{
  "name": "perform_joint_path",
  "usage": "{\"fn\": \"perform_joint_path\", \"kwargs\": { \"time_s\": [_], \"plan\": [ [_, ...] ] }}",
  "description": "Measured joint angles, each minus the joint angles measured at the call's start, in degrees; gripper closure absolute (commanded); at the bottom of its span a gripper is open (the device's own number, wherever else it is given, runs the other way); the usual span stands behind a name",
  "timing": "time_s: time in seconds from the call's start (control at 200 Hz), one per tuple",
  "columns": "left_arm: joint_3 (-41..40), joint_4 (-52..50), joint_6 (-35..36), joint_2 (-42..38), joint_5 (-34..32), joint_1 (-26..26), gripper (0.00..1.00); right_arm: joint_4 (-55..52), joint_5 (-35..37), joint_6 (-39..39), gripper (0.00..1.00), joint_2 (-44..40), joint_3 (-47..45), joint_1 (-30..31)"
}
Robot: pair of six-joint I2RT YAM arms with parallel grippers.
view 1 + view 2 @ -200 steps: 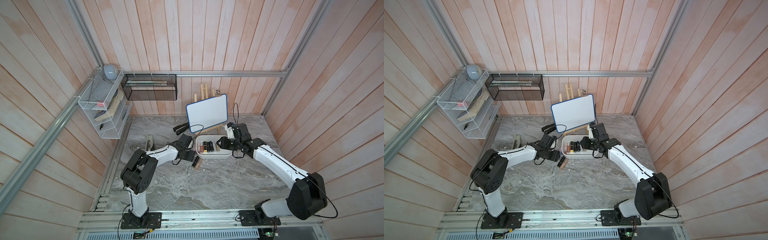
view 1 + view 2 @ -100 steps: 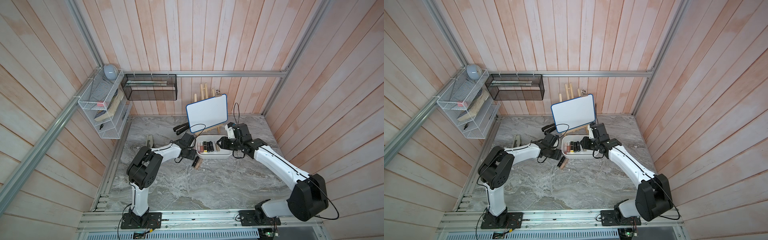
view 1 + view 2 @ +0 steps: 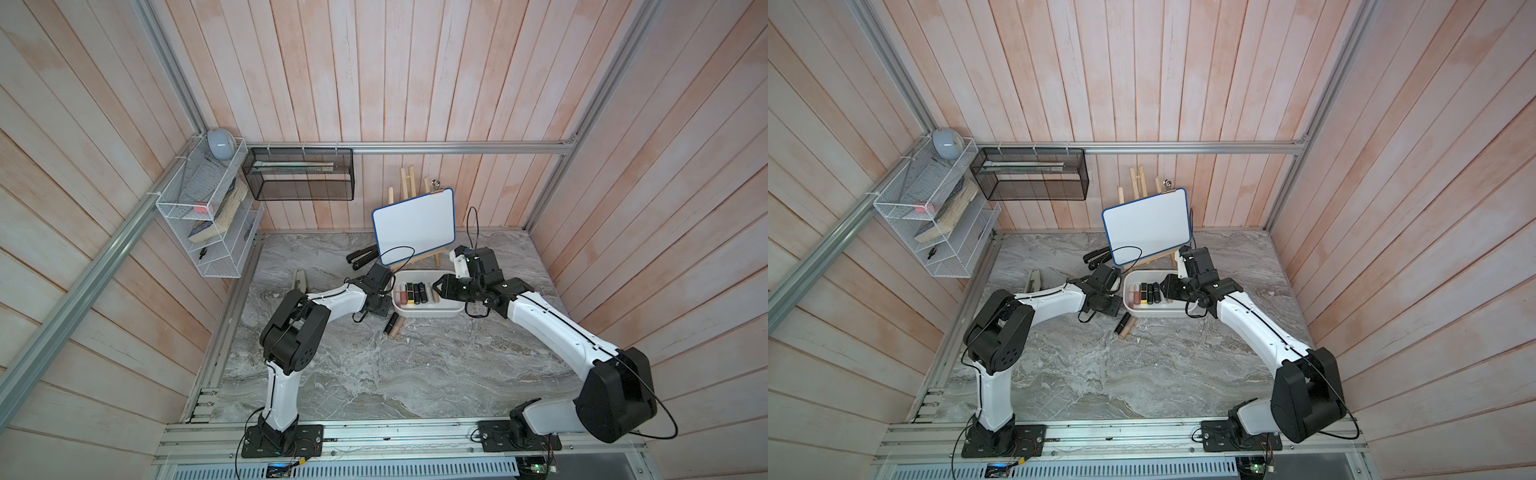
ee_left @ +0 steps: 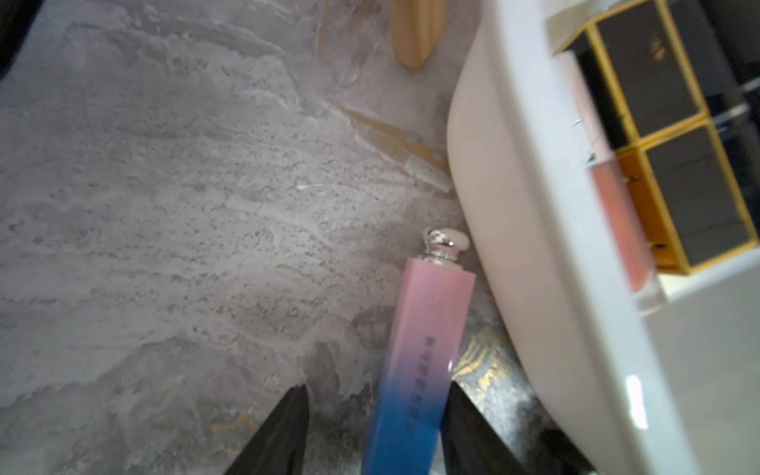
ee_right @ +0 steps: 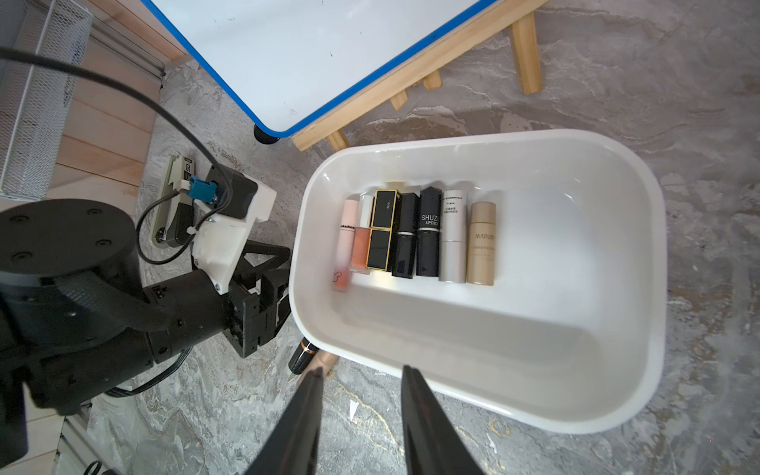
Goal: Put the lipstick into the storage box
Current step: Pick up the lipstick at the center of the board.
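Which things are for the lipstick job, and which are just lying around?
For the job:
storage box
row of lipsticks in it
pink-and-blue lipstick, between the open jaws of the left gripper
two lipsticks on the table beside the box

Just lying about:
whiteboard
black stapler
black mesh basket
white wire rack

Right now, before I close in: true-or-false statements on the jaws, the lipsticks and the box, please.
1. The jaws of the left gripper straddle a pink-and-blue lipstick lying on the table. True.
2. That lipstick is inside the storage box. False: it lies outside, beside the box's wall.
3. The jaws of the right gripper hold a lipstick. False: they stand apart, empty.
4. In the box, seven lipsticks lie side by side. True.
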Motion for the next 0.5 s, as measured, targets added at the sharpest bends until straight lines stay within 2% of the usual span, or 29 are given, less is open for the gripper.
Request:
{"fn": "perform_joint_path", "kwargs": {
  "time_s": [0.075,0.22,0.5],
  "plan": [
    [0.9,-0.2,0.7,0.6,0.0,-0.1,0.46,0.0,0.0,0.0,0.64,0.0,0.0,0.0],
    [2.7,-0.7,1.8,1.9,0.0,-0.1,0.59,0.0,0.0,0.0,0.64,-0.1,0.0,0.0],
    [3.1,-0.7,2.1,2.2,-0.3,-0.2,0.76,0.0,0.0,0.0,0.64,-0.1,0.0,0.0]
  ]
}}
